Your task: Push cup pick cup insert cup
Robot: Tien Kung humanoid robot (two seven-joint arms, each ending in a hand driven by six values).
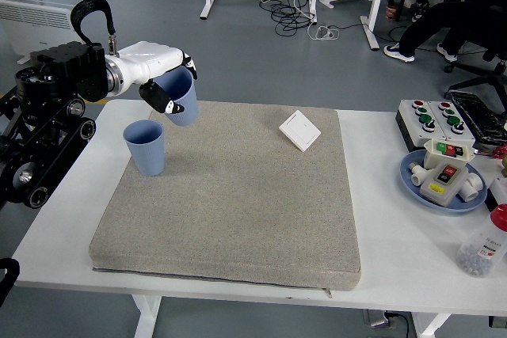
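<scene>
A blue cup [145, 146] stands upright on the grey mat [238, 203] near its left edge. My left hand [164, 77], white with black fingertips, is shut on a second blue cup [184, 100] and holds it in the air, above and to the right of the standing cup. The held cup tilts slightly, its mouth turned up toward the hand. My black left arm [47, 116] comes in from the left edge. The right arm is out of view.
A white square switch plate [299, 130] lies on the mat's far right part. At the right of the white table [412, 243] are a button box [432, 120], a blue dish [444, 184] of switches and a clear bottle [485, 247]. A seated person's legs show at the top right.
</scene>
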